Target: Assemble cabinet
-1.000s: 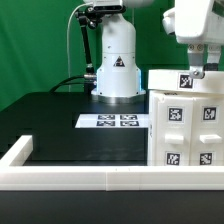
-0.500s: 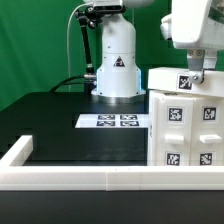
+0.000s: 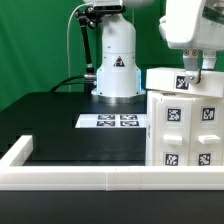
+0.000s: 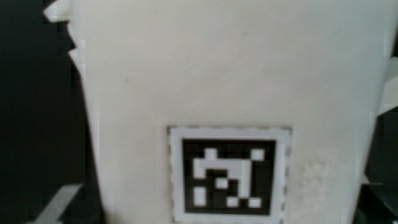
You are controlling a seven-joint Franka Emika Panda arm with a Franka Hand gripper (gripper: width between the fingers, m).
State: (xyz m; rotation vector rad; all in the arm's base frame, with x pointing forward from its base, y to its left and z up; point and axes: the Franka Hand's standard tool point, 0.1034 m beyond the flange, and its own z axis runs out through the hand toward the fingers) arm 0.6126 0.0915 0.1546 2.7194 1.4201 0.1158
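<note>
The white cabinet body [image 3: 186,128] stands at the exterior view's right, with several black-and-white tags on its front. A smaller flat white cabinet piece [image 3: 163,79] with one tag lies on top of it. My gripper [image 3: 192,68] comes down from above onto this top piece, and its fingers are closed on the piece's tagged end. In the wrist view the same white piece [image 4: 214,90] fills the picture, with its tag [image 4: 228,170] close to the jaws. The fingertips are mostly hidden there.
The marker board [image 3: 113,121] lies flat on the black table in the middle. The robot's white base [image 3: 116,62] stands behind it. The long white table rim [image 3: 80,171] runs along the front and up the exterior view's left.
My gripper and the top piece have shifted a little toward the exterior view's left over the cabinet body. The cabinet body has also moved slightly left.
</note>
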